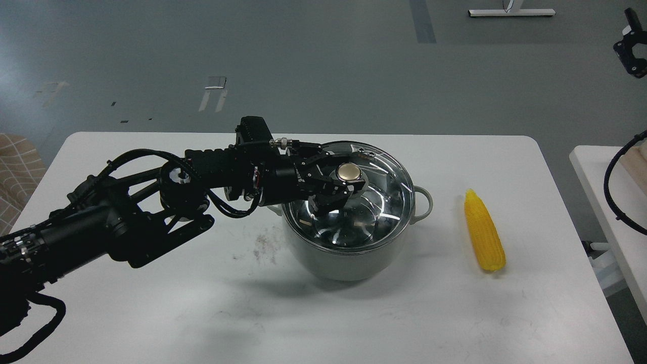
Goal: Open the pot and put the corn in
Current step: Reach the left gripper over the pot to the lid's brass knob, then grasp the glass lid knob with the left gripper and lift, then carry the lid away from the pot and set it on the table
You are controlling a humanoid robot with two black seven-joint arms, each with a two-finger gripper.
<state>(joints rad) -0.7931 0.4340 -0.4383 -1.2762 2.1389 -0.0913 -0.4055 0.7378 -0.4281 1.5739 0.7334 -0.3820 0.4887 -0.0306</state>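
Observation:
The pale grey-green pot (349, 258) stands in the middle of the white table, with its steel-rimmed glass lid (374, 212) lying on it. My left gripper (339, 178) reaches in from the left over the lid. Its two fingers sit on either side of the gold knob (350, 172) and close on its stem. The yellow corn (484, 231) lies on the table to the right of the pot, pointed end away from me. A black part at the top right edge looks like my right gripper (632, 45), held high and far from the table. Its fingers cannot be told apart.
The white table (151, 313) reaches the front and both sides of the pot. A second table (606, 167) with a black cable stands at the right edge. A checked cushion (15, 167) is at the far left. Grey floor lies beyond.

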